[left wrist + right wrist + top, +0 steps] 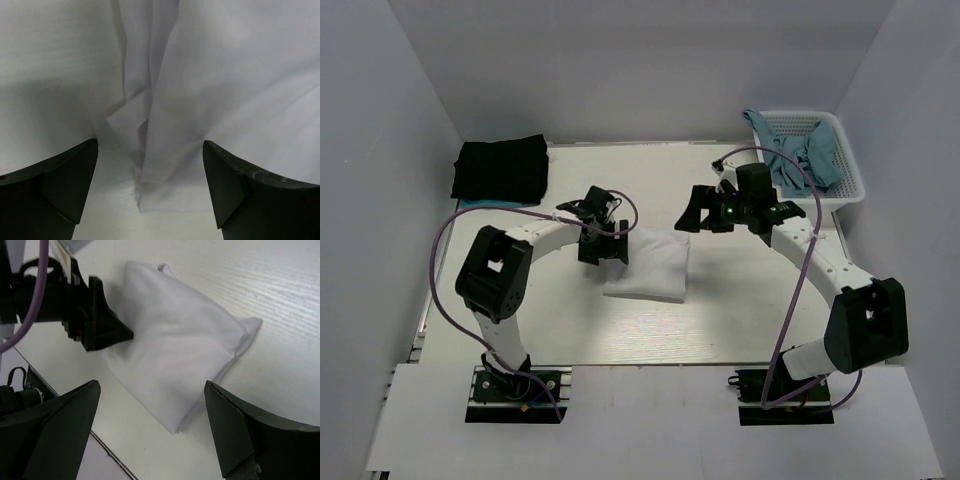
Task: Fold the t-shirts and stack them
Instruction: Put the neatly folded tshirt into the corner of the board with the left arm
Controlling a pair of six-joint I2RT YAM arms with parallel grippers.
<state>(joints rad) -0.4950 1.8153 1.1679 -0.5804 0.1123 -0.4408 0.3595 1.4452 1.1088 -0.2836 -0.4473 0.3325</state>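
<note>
1. My left tool [603,254] is released. In its wrist view the jaws stand wide apart and pinch nothing, with the creased edge of the white t-shirt [210,90] lying between them.
2. The white t-shirt [650,268] lies folded into a compact rectangle near the middle of the table [740,310]. My left tool is at its left edge.
3. From my right wrist, one dark finger [112,332] of the left tool reaches the shirt's edge. I cannot tell whether it presses on the cloth.
4. My right tool [698,213] is also released, with its jaws spread wide. It hangs above the table beside the shirt's far right corner, apart from the cloth, and grasps nothing.
5. Through that tool's open jaws the white t-shirt [175,350] shows whole, puffy and slightly wrinkled.
6. The black t-shirt [501,168] lies folded at the far left of the table, well apart from the white one.
7. A white basket [850,180] at the far right holds a blue-green cloth [805,150].
</note>
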